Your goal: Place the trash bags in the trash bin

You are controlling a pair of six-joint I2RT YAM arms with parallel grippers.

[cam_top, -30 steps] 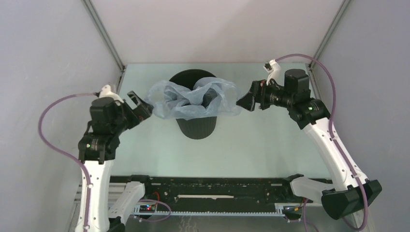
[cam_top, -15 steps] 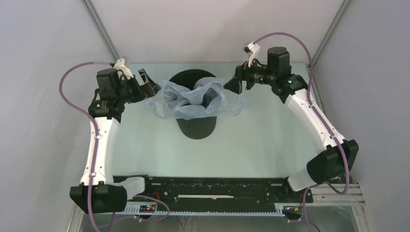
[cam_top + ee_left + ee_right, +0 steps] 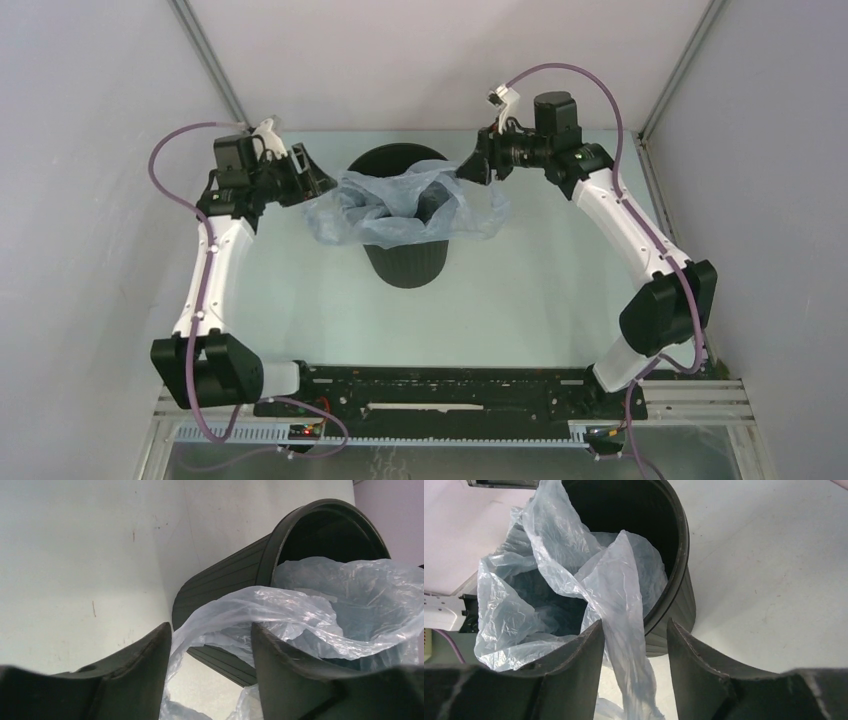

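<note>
The black round trash bin (image 3: 405, 265) stands upright at the table's middle back. The pale translucent trash bag (image 3: 400, 205) is draped over its mouth, its middle sagging inside and its edges hanging over the left and right rim. My left gripper (image 3: 322, 186) is open at the bag's left edge; in the left wrist view the film (image 3: 240, 610) lies between the fingers, the bin (image 3: 235, 580) beyond. My right gripper (image 3: 466, 170) is open at the bag's back right; in the right wrist view a strip of film (image 3: 624, 630) hangs between the fingers over the bin rim (image 3: 681, 560).
Grey enclosure walls stand close on the left, back and right. The pale table surface (image 3: 520, 300) surrounds the bin. A black rail (image 3: 430, 385) with both arm bases runs along the near edge.
Both arms have swung toward the back, to either side of the bin's mouth. Both grippers now straddle the bag's edges. The bag has barely shifted.
</note>
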